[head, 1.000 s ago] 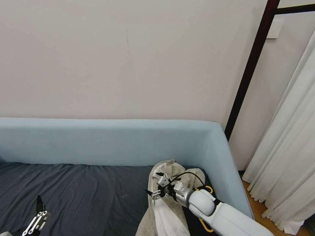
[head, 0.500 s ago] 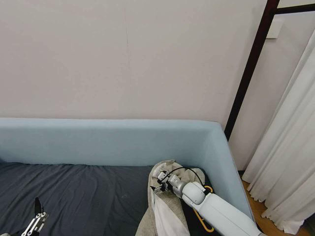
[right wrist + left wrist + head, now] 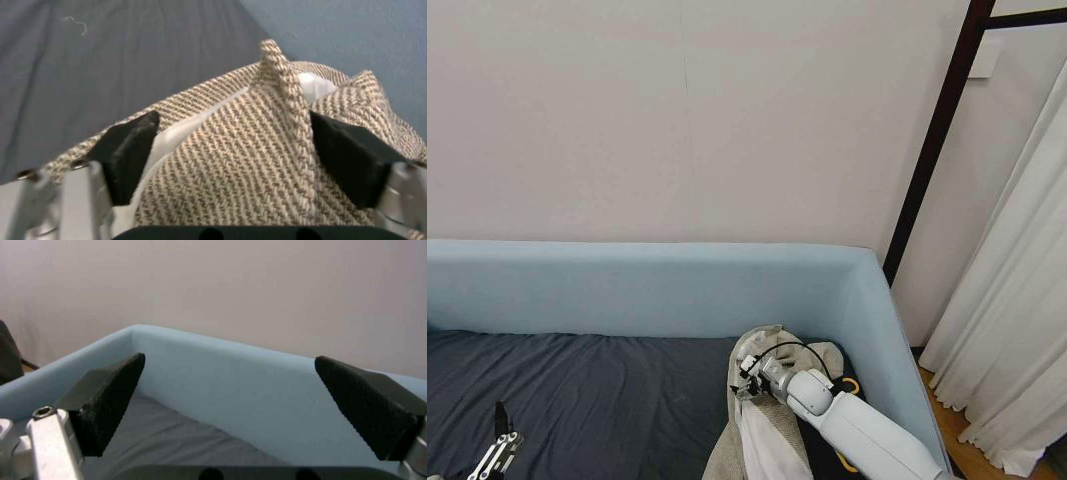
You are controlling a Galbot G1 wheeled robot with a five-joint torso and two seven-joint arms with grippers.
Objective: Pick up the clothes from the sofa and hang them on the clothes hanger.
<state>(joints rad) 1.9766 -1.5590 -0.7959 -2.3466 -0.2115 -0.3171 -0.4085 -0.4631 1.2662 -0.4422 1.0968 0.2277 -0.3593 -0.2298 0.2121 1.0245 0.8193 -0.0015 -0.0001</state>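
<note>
Plain pale wall [image 3: 677, 120] backs the scene. Against it stands the sofa [image 3: 677, 290], with a light-blue backrest and armrest and a dark grey seat cushion [image 3: 577, 390].

Right arm: extended forward and inward from the lower right, forearm low over the sofa's right end. The right gripper [image 3: 745, 378] sits at the top of the garment [image 3: 762, 440], close to the sofa's backrest. In the right wrist view its black fingers [image 3: 130, 150] stand well apart, one on either side of the cloth, with a raised fold [image 3: 287, 100] of the weave between them. Neither pad is seen pressing the fabric; contact cannot be confirmed.

Left arm: held low over the sofa's left half, well apart from the garment. The left gripper [image 3: 495, 450] has its tip pointing forward, nearly level. In the left wrist view its fingers [image 3: 107, 400] are spread wide with nothing between them; the sofa's blue backrest and corner lie beyond.

Garment: beige-and-brown woven cloth with a white lining, heaped on the seat in the sofa's right corner, where backrest meets armrest. A small orange-yellow piece [image 3: 852, 385] shows beside it against the armrest; its nature cannot be determined.

Beyond the sofa's right end — a dark frame [image 3: 927, 170] leaning against the wall, and a white curtain [image 3: 1017, 330] hanging to a wooden floor [image 3: 952, 435].
</note>
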